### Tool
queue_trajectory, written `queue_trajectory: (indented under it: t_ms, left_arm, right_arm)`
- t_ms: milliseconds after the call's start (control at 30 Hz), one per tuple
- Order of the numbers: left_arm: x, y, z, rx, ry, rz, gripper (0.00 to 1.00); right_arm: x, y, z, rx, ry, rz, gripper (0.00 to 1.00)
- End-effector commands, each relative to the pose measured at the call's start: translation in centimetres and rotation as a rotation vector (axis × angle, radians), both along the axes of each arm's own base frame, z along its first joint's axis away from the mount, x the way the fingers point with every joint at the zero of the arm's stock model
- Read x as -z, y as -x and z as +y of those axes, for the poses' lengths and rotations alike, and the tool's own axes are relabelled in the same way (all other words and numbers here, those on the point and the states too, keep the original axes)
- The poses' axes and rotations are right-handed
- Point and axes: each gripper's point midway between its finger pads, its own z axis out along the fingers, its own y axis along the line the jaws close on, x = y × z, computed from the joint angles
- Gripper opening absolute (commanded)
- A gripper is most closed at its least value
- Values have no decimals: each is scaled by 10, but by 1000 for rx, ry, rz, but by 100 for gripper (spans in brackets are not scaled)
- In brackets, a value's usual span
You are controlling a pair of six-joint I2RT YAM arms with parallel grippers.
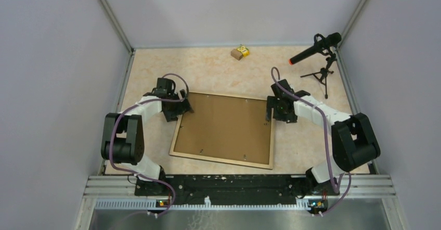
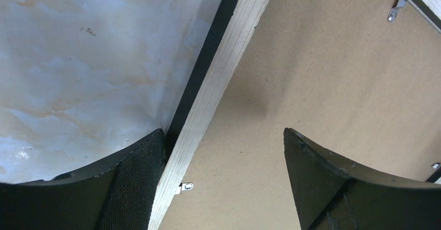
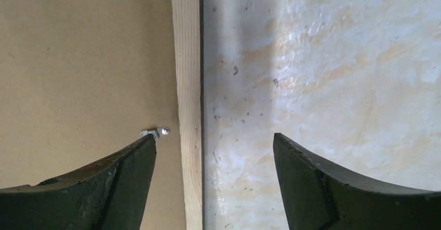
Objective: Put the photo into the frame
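Observation:
The frame (image 1: pixel 221 160) lies face down in the middle of the table, its light-wood rim up. A plain brown backing board (image 1: pixel 226 127) fills it, held by small metal clips (image 2: pixel 186 187). The photo is hidden or out of view. My left gripper (image 1: pixel 179 107) is open over the frame's left rim near the far corner. In the left wrist view the gripper (image 2: pixel 223 131) straddles the rim (image 2: pixel 223 68), one finger on the table side, one over the board. My right gripper (image 1: pixel 271 110) is open and straddles the right rim (image 3: pixel 188 58) in the same way, as the right wrist view (image 3: pixel 214 135) shows.
A small yellow-and-brown box (image 1: pixel 240 52) sits at the far edge of the table. A telescope on a small tripod (image 1: pixel 317 48) stands at the far right. Grey walls close in the table on three sides.

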Motion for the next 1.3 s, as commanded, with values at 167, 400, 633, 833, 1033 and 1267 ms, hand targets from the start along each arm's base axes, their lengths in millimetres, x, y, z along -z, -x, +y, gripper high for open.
queue_trajectory:
  t_ms: [167,400,633,833,1033,1267]
  left_arm:
    - [11,4,-10,-6,93,47,88]
    - [15,6,-11,-10,106,64,89]
    - [16,7,-11,-18,122,74,89]
    - [16,7,-10,-25,127,76,89]
    - [15,7,-10,-26,133,77,89]
    - [15,7,-11,-17,142,80,88]
  right_arm:
    - [-10,5,16,102,-136,-48,78]
    - [13,10,28,295,-200,34,77]
    - [28,23,31,312,-120,58,70]
    - [34,30,32,295,-99,72,57]
    - [34,34,20,297,-50,57,54]
    - [35,32,15,300,-28,55,44]
